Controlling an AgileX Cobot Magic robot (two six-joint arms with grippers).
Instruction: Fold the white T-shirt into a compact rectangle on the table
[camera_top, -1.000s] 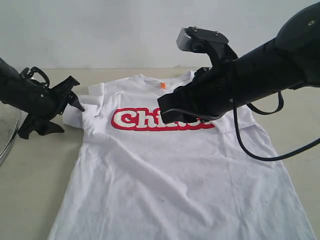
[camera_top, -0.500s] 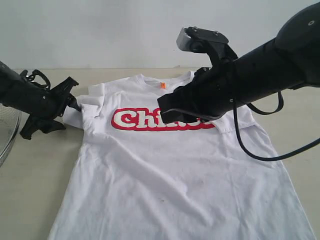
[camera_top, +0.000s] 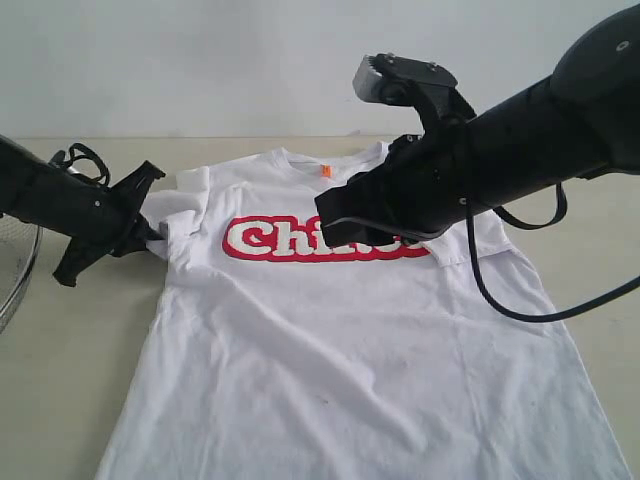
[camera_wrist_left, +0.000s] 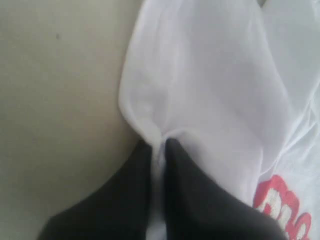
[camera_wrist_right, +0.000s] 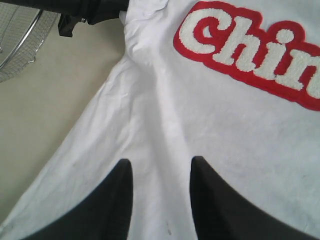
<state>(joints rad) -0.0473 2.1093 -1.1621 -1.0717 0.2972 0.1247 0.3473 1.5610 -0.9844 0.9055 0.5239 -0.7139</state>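
The white T-shirt (camera_top: 330, 340) lies face up on the table (camera_top: 60, 380), its red print (camera_top: 275, 240) and orange neck tag (camera_top: 326, 171) showing. My left gripper (camera_top: 155, 232) is at the shirt's left sleeve (camera_top: 180, 205), shut on a pinch of the white sleeve cloth (camera_wrist_left: 190, 90); the fabric runs up between the two black fingers (camera_wrist_left: 185, 165) of the left gripper (camera_wrist_left: 158, 145). Over the chest print hovers my right gripper (camera_top: 335, 222), covering the end of the word. Its view shows the right gripper (camera_wrist_right: 160, 167) open above the white cloth (camera_wrist_right: 165, 125), holding nothing.
A round wire-mesh basket (camera_top: 12, 270) sits at the table's left edge, also seen as the basket (camera_wrist_right: 20, 40) in the right wrist view. The right arm's black cable (camera_top: 500, 290) hangs over the shirt's right side. A white wall stands behind the table.
My left gripper has moved right onto the left sleeve and gone from open to shut on it. The right arm has not moved.
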